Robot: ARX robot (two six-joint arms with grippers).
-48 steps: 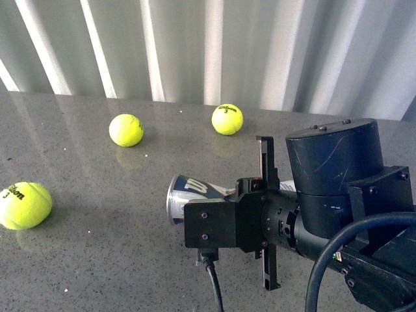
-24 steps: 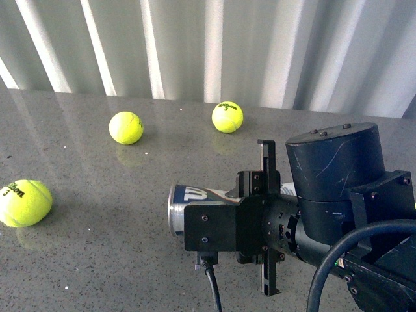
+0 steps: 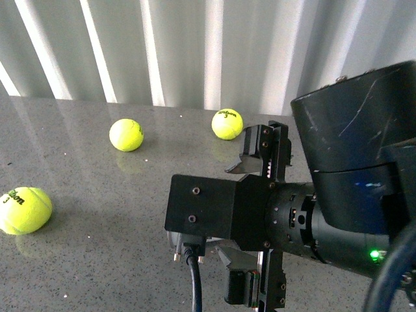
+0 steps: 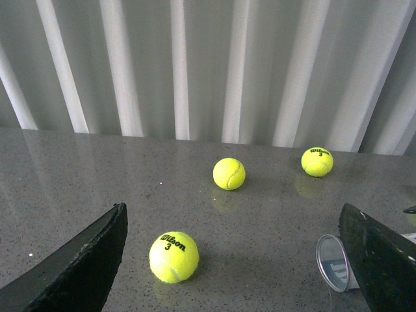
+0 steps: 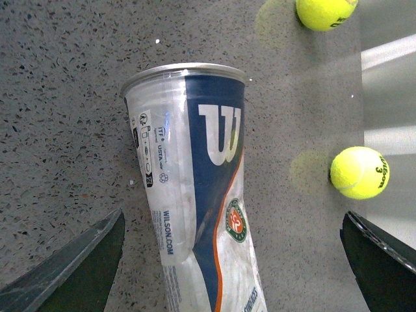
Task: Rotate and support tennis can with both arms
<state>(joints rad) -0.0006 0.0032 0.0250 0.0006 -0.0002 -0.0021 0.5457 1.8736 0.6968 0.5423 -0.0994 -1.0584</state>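
**A:** Tennis can (image 5: 195, 195): where?
**B:** Lying on the grey table (image 5: 58, 97), between the right gripper's (image 5: 233, 218) wide-open jaws, untouched. The right arm (image 3: 338, 188) hides it from the front camera.
**A:** Around it?
**B:** One tennis ball (image 3: 25, 209) at its nine o'clock, another ball (image 3: 126, 134) at eleven, a third ball (image 3: 227, 123) at twelve. Left gripper (image 4: 232, 208) gapes, empty.

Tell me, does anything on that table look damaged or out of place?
Yes. The can lies on its side on the table, and its clear wall is dented and crumpled partway along. Three balls sit loose and scattered on the table rather than inside the can.
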